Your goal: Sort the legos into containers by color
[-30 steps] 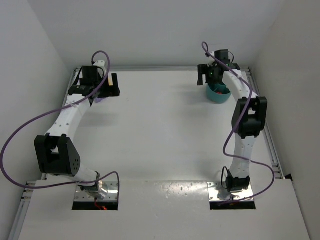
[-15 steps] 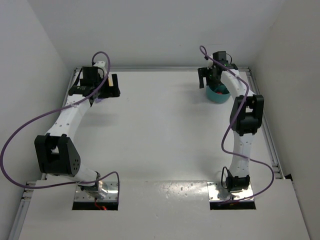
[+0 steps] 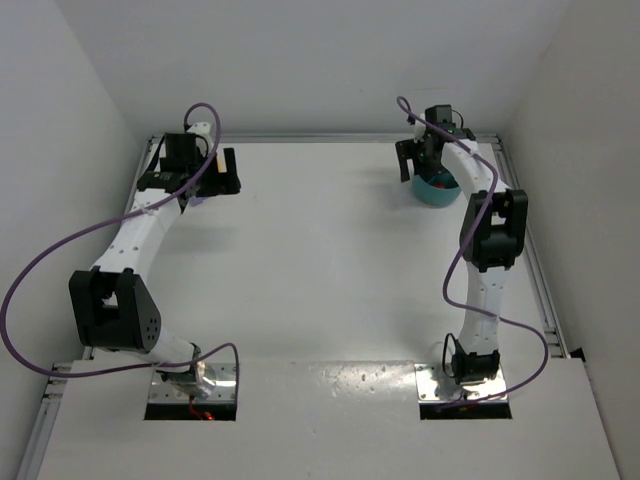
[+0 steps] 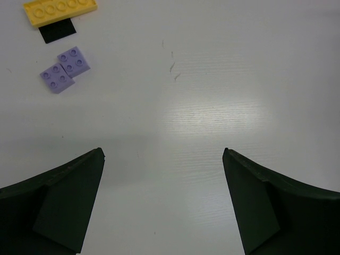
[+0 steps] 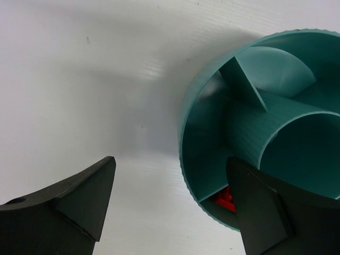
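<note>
Right tool (image 5: 170, 158) hangs spread wide and empty above the counter (image 5: 79, 79), one finger over the near rim of the single teal dish (image 5: 187, 133). One red brick (image 5: 224, 199) lies in an outer compartment, partly hidden by that finger. Left tool (image 4: 163, 151), also wide and empty, hangs over the counter. Ahead to its left lie one yellow brick (image 4: 59, 9) and two purple bricks (image 4: 74, 59), touching each other.
</note>
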You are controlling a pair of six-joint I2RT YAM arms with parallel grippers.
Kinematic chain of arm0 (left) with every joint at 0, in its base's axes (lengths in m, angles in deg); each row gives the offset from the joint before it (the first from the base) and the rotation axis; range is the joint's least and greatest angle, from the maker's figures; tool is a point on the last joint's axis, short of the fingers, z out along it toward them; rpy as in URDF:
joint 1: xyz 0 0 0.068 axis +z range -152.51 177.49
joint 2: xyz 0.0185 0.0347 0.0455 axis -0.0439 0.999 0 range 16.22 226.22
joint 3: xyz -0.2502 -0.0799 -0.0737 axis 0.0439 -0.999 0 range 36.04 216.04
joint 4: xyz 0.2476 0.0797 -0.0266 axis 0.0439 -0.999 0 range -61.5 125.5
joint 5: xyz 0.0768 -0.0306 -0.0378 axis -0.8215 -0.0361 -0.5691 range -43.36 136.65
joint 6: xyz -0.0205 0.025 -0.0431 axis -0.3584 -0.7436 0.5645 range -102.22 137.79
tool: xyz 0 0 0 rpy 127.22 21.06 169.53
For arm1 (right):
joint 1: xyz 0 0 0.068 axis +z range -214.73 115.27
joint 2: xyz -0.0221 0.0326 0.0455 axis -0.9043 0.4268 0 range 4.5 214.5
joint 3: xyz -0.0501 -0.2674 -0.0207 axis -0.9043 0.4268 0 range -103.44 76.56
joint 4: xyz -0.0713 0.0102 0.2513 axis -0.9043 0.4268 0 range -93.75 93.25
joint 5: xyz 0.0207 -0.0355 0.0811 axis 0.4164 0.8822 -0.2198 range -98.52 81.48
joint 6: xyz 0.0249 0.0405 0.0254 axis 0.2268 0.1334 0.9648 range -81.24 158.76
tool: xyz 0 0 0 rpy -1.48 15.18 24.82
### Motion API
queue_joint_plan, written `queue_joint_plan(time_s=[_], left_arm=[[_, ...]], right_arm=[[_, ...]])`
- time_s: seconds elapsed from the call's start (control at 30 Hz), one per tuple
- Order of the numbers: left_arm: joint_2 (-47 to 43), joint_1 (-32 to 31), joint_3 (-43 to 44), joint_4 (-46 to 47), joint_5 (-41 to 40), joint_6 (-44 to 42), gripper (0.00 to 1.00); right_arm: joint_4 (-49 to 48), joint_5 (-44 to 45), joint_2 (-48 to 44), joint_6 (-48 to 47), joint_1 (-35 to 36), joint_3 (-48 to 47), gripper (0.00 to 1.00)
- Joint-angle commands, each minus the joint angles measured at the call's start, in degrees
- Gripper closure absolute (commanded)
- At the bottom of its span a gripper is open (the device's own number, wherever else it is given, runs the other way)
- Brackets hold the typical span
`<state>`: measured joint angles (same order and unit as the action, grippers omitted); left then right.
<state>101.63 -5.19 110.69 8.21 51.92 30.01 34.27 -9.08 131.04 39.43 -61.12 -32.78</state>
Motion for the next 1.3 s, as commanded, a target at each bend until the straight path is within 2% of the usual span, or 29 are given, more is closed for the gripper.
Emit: queue_joint_plan(time_s=[0.0,0.93,1.27], left_arm=[[-0.8,-0.6,0.1,1.6,1.0,-0.3,0.00],[-1.3,-0.6,0.6,1.6,1.0,0.3,0.00],[-1.3,-0.6,0.1,1.6,1.0,0.3,0.00]], right_arm=[[0.5,0.4,-2.9,-2.2,0.0,1.0,0.15],[4.4,2.1,-9.6,-8.8,-2.1,6.2,0.15],[-0.2,-7.4,-15.2,-8.8,-2.1,11.3,0.15]])
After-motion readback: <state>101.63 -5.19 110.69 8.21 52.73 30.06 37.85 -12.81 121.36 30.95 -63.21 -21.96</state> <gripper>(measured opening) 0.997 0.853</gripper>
